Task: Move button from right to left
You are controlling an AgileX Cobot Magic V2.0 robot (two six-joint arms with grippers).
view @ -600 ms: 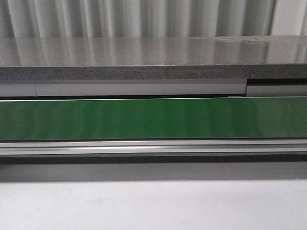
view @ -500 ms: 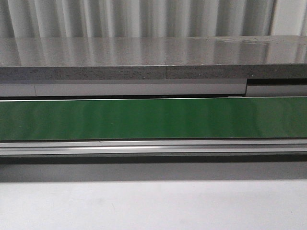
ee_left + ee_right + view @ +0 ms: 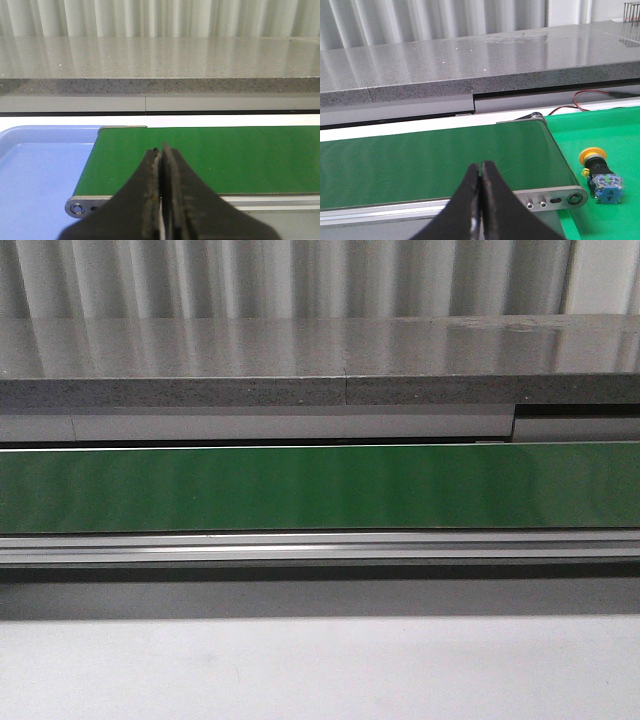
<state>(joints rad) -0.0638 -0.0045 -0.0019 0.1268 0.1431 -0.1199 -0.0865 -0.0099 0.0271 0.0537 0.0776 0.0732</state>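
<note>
The button (image 3: pixel 600 172), with a yellow cap, black collar and blue-and-clear block, lies on a bright green surface (image 3: pixel 610 130) just past the right end of the green conveyor belt (image 3: pixel 430 160). It shows only in the right wrist view. My right gripper (image 3: pixel 481 165) is shut and empty, over the belt's near edge, well apart from the button. My left gripper (image 3: pixel 160 150) is shut and empty over the belt's left end (image 3: pixel 200 155). Neither gripper shows in the front view.
A blue tray (image 3: pixel 40 170) sits beside the belt's left end. The belt (image 3: pixel 320 485) runs across the front view with an aluminium rail (image 3: pixel 320 548) in front and a grey stone ledge (image 3: pixel 320 360) behind. Red and black wires (image 3: pixel 590 97) lie behind the green surface.
</note>
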